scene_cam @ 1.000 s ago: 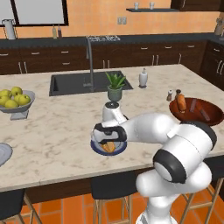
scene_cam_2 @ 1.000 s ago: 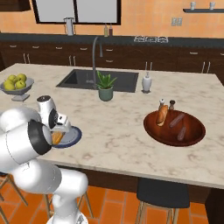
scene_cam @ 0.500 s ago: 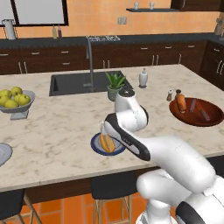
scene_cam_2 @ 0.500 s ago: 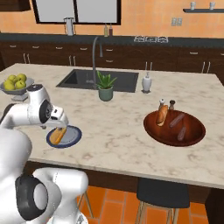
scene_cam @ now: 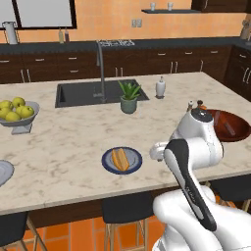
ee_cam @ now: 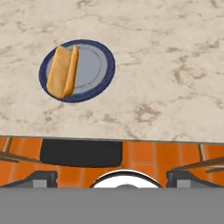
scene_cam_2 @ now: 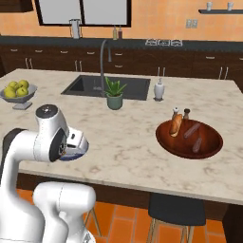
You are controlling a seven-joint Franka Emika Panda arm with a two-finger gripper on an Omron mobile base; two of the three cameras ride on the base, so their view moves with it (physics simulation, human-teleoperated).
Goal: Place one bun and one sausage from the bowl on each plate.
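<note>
Bun (scene_cam: 119,159) number one sits on the dark blue plate (scene_cam: 134,166), near the front edge of the island, lying toward the plate's left side with its long axis running near to far. Nothing else is on that plate. The gripper (ee_cam: 112,176) is spread wide and carries nothing; in the hand view its tips sit far apart at the bottom, with the plate and bun below and off to one side.

Over to the right, the wooden bowl (scene_cam_2: 209,151) has what's left: a second bun (scene_cam_2: 176,125) propped at its far-left rim, and two sausages (scene_cam_2: 191,130) lying in the middle, the nearer one (scene_cam_2: 196,144) angled near to far. My read is a sausage comes next for the blue plate. That means a long swing right, since the bowl lies well apart from the hand, across open marble.

The grey plate (scene_cam: 4,172) peeks in at the far left edge, bare as far as shown. No labels or writing readable anywhere.
</note>
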